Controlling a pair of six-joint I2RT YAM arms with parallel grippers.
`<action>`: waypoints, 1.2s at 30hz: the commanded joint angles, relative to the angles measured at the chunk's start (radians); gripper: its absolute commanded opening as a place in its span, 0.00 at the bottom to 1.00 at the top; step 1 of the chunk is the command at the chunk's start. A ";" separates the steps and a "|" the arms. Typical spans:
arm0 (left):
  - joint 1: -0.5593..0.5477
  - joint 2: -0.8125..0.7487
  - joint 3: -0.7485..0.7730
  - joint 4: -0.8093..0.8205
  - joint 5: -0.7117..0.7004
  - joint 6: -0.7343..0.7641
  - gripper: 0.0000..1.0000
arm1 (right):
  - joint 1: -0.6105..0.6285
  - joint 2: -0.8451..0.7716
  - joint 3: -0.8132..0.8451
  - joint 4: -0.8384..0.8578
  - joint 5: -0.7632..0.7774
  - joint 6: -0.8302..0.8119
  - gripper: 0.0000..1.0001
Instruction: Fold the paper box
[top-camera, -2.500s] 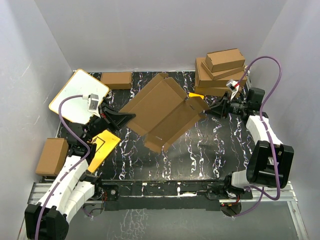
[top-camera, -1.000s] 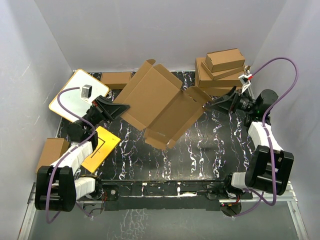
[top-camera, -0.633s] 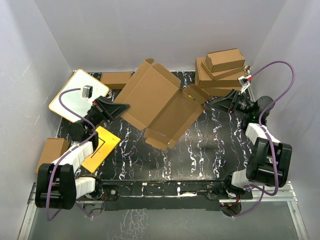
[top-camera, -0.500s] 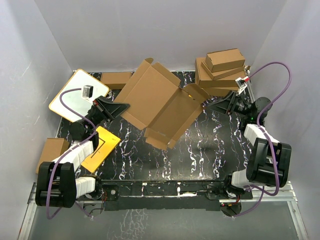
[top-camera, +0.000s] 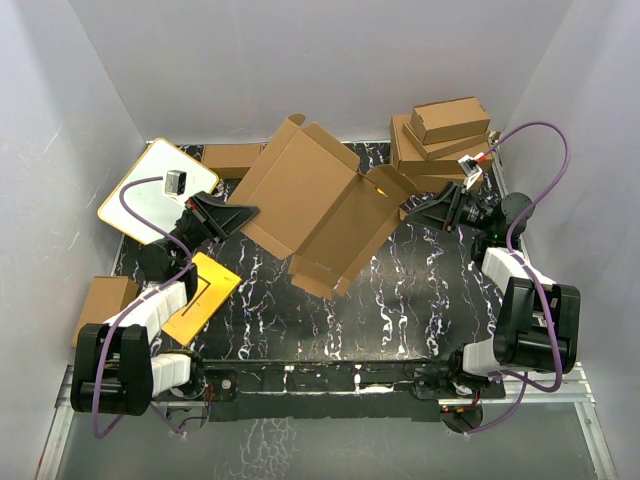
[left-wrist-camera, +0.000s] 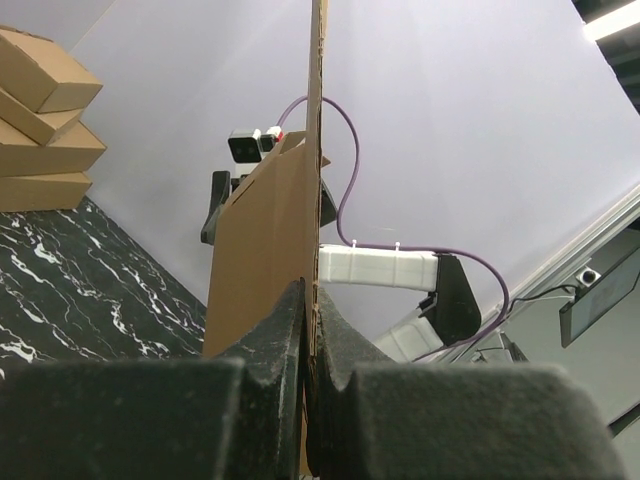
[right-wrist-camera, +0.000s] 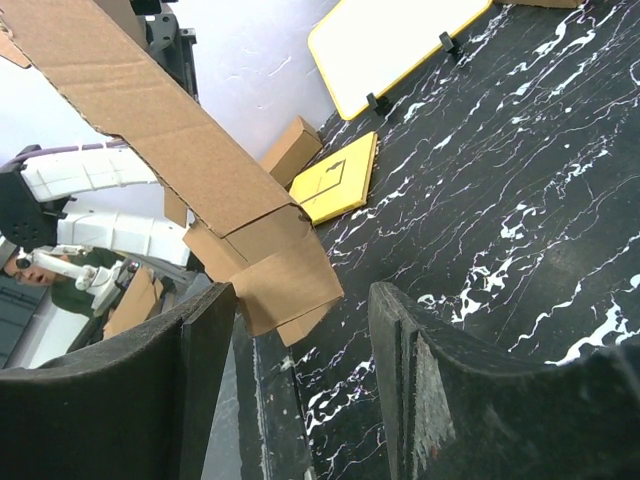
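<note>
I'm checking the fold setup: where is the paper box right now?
In the top view the paper box is tilted over the table's centre, its left edge pinched by the left gripper, the open right gripper by its right flap.

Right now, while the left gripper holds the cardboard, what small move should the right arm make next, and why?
Probably ease the right gripper forward and close on the flap. The left gripper is shut on the edge of the paper box, holding it lifted, while the right jaws stand apart with the flap's corner between them.
</note>
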 joint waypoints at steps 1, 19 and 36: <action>0.004 -0.024 0.019 0.215 -0.024 -0.020 0.00 | 0.017 -0.017 0.030 0.120 0.018 -0.001 0.60; 0.004 -0.043 0.018 0.163 -0.075 0.023 0.00 | 0.058 -0.052 0.059 0.020 -0.057 -0.126 0.80; 0.004 0.103 -0.107 0.154 -0.130 -0.001 0.00 | 0.054 -0.096 0.049 -0.498 0.108 -0.602 0.61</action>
